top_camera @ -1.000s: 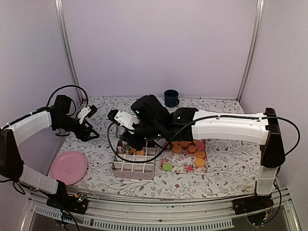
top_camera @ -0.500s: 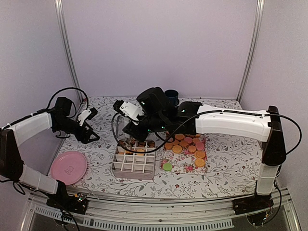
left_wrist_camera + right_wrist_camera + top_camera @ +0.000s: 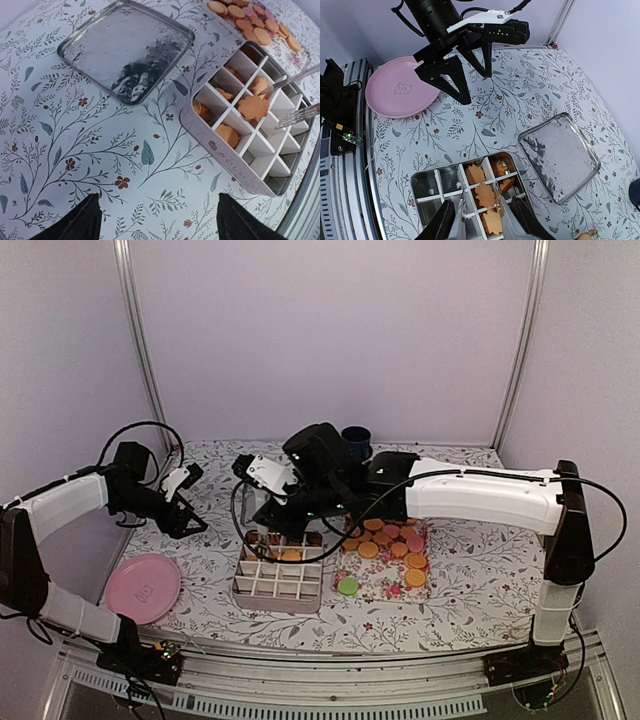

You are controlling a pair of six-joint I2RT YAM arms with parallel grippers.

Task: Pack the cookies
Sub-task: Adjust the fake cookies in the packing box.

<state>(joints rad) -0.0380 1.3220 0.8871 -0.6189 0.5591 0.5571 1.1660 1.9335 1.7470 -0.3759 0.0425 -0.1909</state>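
Round cookies (image 3: 388,538), mostly orange with some pink and one green (image 3: 347,586), lie on a floral mat right of the divided box (image 3: 275,598). They also show in the left wrist view (image 3: 250,20). My right gripper (image 3: 283,530) carries metal tongs and hovers open over the box's back cells (image 3: 480,187). A leaf-shaped orange cookie (image 3: 483,194) lies across the dividers between the tong tips; more orange cookies fill nearby cells (image 3: 227,134). My left gripper (image 3: 185,523) is open and empty above the tablecloth (image 3: 160,225), left of the box (image 3: 230,160).
A silver square lid (image 3: 127,50) lies behind the box, also in the right wrist view (image 3: 559,157). A pink plate (image 3: 143,587) sits at the near left. A dark blue cup (image 3: 355,443) stands at the back.
My right gripper has moved only slightly. The left arm has hardly moved.
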